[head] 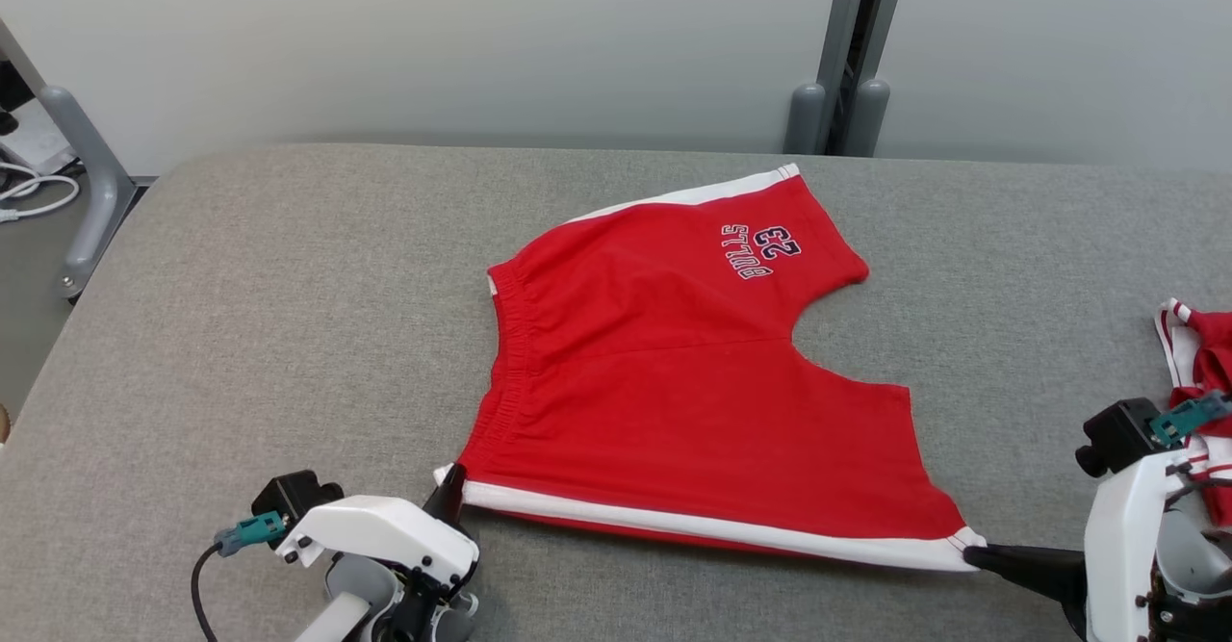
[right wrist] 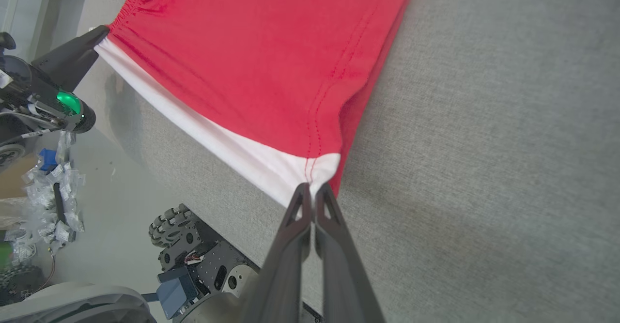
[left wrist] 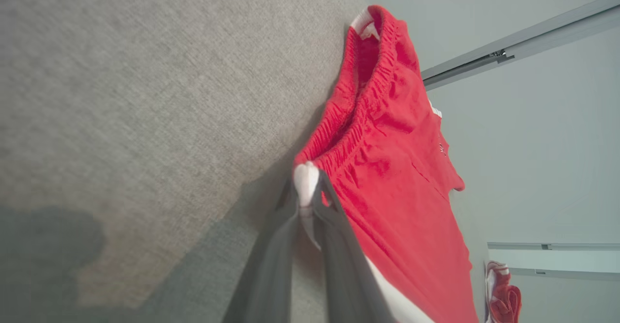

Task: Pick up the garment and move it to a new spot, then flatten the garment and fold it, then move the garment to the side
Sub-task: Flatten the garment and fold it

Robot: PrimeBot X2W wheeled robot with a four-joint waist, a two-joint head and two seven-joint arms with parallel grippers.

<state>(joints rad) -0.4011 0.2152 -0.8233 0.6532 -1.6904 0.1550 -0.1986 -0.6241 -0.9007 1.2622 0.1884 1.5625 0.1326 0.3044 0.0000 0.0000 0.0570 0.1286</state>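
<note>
I have the red shorts (head: 674, 382) pinched at both ends of their near edge, the one that carries the white stripe (head: 712, 526). My left gripper (head: 450, 490) is clamped tight on the waistband end of that stripe, with a small tuft of white cloth squeezed between the fingers. My right gripper (head: 970, 555) is closed fully on the hem end of the same stripe, at the leg opening, fingertips meeting on the fabric. The stripe runs straight between my two grips. The shorts lie spread near the middle of the grey padded table (head: 289, 315), waistband towards my left and legs towards my right, with the printed number and lettering on the far leg facing up. A red and white garment (head: 1198, 363) lies bunched at the table's right edge, apart from the shorts and just beyond my right wrist
</note>
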